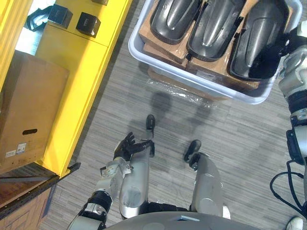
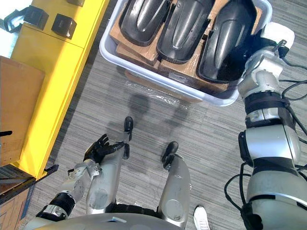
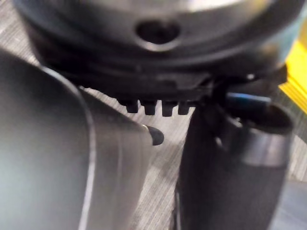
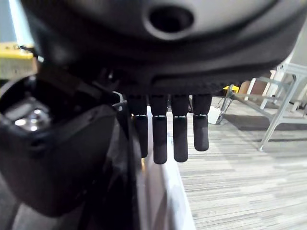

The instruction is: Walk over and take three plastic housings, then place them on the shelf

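Observation:
Three dark plastic housings lie side by side on brown cardboard boxes in a white bin point(image 1: 192, 79): left housing point(image 1: 175, 17), middle housing point(image 1: 216, 26), right housing point(image 1: 259, 40). My right hand point(image 2: 264, 45) is at the bin's right rim, up against the right housing point(image 2: 228, 43). Its fingers point(image 4: 180, 139) hang straight over the rim, and it is half closed, closing on the right housing. My left hand point(image 1: 128, 146) hangs low at my side over the floor, fingers relaxed and open, with nothing in it.
A yellow shelf point(image 1: 81, 72) runs along the left, with small black boxes point(image 1: 88, 24) on it. A brown cardboard box point(image 1: 29, 110) sits beside it at the far left. Clear plastic film point(image 1: 177, 91) lies under the bin on the grey floor.

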Robot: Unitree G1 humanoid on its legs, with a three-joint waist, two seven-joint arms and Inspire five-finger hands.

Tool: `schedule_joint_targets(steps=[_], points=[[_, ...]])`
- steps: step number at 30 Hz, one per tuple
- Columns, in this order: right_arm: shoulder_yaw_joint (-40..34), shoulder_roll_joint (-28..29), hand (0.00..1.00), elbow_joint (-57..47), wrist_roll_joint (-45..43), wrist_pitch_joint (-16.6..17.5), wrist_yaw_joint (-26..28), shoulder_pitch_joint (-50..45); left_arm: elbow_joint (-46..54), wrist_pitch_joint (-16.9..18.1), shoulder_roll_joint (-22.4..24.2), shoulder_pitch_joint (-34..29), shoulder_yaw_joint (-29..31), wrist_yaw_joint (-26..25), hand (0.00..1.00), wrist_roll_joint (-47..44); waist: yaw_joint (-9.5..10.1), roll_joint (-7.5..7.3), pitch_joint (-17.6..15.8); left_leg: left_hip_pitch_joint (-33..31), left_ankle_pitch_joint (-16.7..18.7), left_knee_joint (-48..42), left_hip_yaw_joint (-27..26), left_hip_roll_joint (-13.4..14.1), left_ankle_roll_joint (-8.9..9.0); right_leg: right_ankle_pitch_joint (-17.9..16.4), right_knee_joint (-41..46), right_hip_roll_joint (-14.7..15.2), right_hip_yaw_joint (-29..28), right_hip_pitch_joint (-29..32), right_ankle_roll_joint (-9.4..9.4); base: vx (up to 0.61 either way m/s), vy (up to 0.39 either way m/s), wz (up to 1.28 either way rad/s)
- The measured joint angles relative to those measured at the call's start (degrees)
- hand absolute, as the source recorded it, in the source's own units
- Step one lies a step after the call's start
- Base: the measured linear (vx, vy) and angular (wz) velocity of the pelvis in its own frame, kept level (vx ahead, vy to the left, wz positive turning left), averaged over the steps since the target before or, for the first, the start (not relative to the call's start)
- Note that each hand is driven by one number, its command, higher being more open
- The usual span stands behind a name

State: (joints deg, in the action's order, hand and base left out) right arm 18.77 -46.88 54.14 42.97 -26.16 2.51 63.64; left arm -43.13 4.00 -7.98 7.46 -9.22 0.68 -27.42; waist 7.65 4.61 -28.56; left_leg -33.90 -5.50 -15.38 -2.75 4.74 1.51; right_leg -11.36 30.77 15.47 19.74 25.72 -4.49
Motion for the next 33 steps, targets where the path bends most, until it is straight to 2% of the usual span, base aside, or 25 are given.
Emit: schedule_joint_targets(steps=[5,10,15,16,19,22,26,30,33], points=[[-2.8,2.21,0.0,1.06,1.71,-4.64,0.47,-4.2,-0.28,0.08,0.04,-0.03,0.08,0.03,1.0,0.0,-0.01,-0.05,0.03,0.72,-0.91,0.61,-0.47,-0.07,-0.12,0.15,-0.71,0.21,0.42,-0.93,-0.21,0.02,-0.009,0.05],[-6.07,3.25,0.0,1.26,0.29,-5.77,-2.69,-7.66,-0.88,0.46,0.1,-0.18,0.67,0.25,1.0,0.0,-0.04,-0.3,0.16,3.01,-1.32,1.7,-0.82,-0.07,-0.33,0.32,-1.68,0.15,0.41,-2.95,-0.43,0.02,-0.012,-0.02],[-9.52,5.01,0.0,1.25,-6.48,-5.95,-7.03,-11.34,-0.99,1.14,0.12,-0.55,1.13,0.4,1.0,0.02,-0.07,-0.74,0.38,5.51,-1.51,2.91,-1.14,0.45,-0.14,0.8,-3.7,-0.69,0.63,-5.65,-0.63,0.04,-0.019,-0.02],[-11.13,5.41,0.0,1.26,-9.26,-5.59,-9.28,-12.84,-0.99,1.35,0.11,-0.82,1.18,0.6,1.0,0.02,-0.07,-0.83,0.37,6.83,-1.6,3.62,-1.38,0.56,-0.12,1.0,-4.37,-0.87,0.81,-7.04,-0.74,0.06,-0.018,-0.01],[-14.05,6.32,0.0,1.25,-13.91,-3.64,-14.92,-14.19,-0.95,2.58,0.19,-1.55,1.17,0.81,1.0,0.02,-0.36,-0.88,0.37,9.57,-1.66,4.9,-2.01,0.69,-0.08,1.37,-6.0,-1.21,0.78,-9.62,-1.01,0.06,-0.014,-0.06],[-16.91,6.32,0.0,-0.55,-19.22,2.01,-22.72,-15.62,1.61,4.21,0.09,-3.2,1.1,0.69,1.0,0.03,-1.4,-1.21,0.32,13.69,-2.52,8.1,-2.42,0.82,0.24,2.04,-8.57,-1.91,0.73,-13.1,-1.14,0.06,-0.016,-0.06],[-19.18,6.18,0.0,-5.66,-19.21,7.4,-27.74,-18.33,8.29,4.7,-1.03,-6.05,0.48,-0.01,1.0,0.09,-2.66,-1.97,0.37,18.04,-3.07,10.39,-2.46,1.07,0.55,2.94,-12.02,-3.03,0.73,-17.59,-1.26,0.06,-0.026,-0.04],[-20.59,6.15,0.0,-9.96,-18.81,13.85,-34.34,-25.21,19.4,4.44,-4.76,-8.07,-0.03,-0.83,1.0,0.64,-3.67,-3.81,2.14,22.02,-3.2,12.93,-2.45,0.87,0.71,3.72,-15.74,-3.72,0.99,-22.04,-1.65,0.06,-0.032,0.0],[-20.59,6.17,0.0,-10.17,-18.64,15.74,-35.67,-28.3,24.96,3.82,-6.56,-8.02,-0.07,0.15,1.0,0.56,-4.1,-4.16,3.83,23.53,-3.63,14.87,-2.5,0.48,0.66,4.27,-17.57,-3.79,1.15,-23.49,-2.0,0.05,-0.008,0.04]])
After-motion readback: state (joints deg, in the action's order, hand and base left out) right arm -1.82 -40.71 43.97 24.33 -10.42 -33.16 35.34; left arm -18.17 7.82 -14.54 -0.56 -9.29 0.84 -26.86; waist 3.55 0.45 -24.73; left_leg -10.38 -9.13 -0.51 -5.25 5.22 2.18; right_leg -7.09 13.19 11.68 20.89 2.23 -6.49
